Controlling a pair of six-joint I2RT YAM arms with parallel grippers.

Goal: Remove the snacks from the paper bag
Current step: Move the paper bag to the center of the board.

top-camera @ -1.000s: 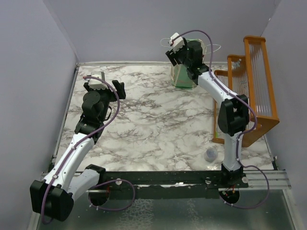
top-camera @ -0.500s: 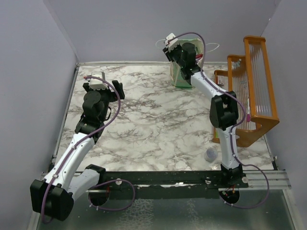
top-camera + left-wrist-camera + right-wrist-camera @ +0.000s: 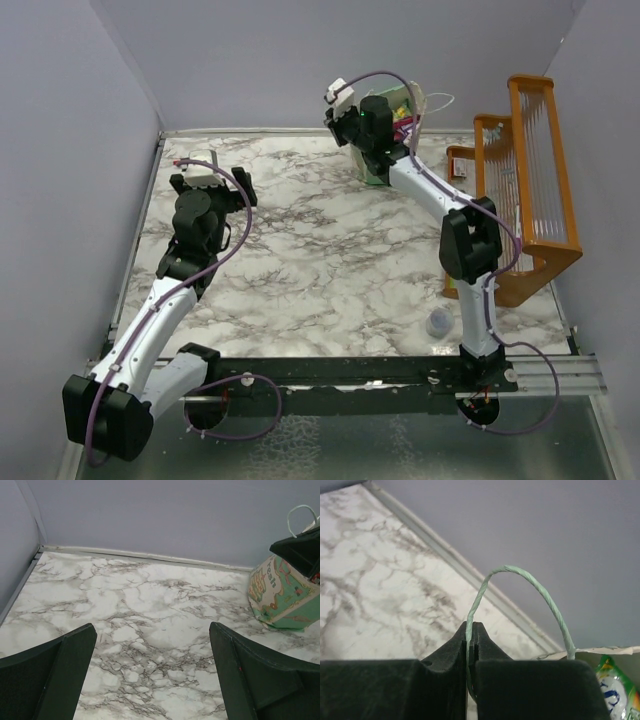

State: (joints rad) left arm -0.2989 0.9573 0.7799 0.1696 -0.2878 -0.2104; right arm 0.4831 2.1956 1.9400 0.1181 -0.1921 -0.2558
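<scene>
The mint-green paper bag [image 3: 380, 168] stands at the back of the table, tilted, with its printed panel [image 3: 277, 592] facing left. My right gripper [image 3: 471, 630] is shut on one thin string handle [image 3: 520, 572] of the bag, the string pinched between the pads. It hovers at the bag's upper left [image 3: 352, 128]. Snacks [image 3: 402, 108] peek from the bag's open top; one green packet [image 3: 615, 690] shows by the rim. My left gripper [image 3: 152, 670] hangs open over bare marble at the left [image 3: 213, 183], far from the bag, with nothing between its fingers.
An orange wooden rack [image 3: 530, 170] stands along the right edge. A small grey round cap [image 3: 438, 322] lies near the right arm's base. Grey walls close the table at the back and on both sides.
My right gripper has closed on the string handle and shifted left, drawing the bag's top so that the snacks inside show. The left arm has stayed still.
</scene>
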